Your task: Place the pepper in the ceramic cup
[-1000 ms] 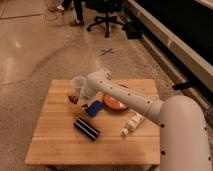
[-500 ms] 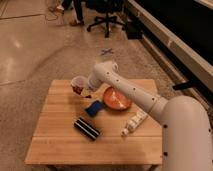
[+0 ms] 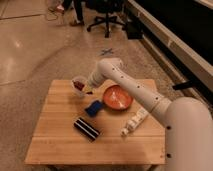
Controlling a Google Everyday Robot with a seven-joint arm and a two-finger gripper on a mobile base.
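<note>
Tool [image 3: 86, 90] hangs just beside ceramic cup [image 3: 77, 79] on bench [image 3: 55, 135], pepper [image 3: 79, 86] at its mouth, likely for the drop; grip state cannot be told.

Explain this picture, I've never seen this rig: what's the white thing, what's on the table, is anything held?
The white jointed shape is the robot's single arm; its hand sits beside the small white ceramic cup at the far left of the wooden table. The one camera looks down from above. A small dark red pepper shows at the cup's mouth; whether the hand grips it, I cannot tell. Also on the table: a blue sponge, a wide orange-red bowl, a black striped block, and a slim white bottle lying on its side.
</note>
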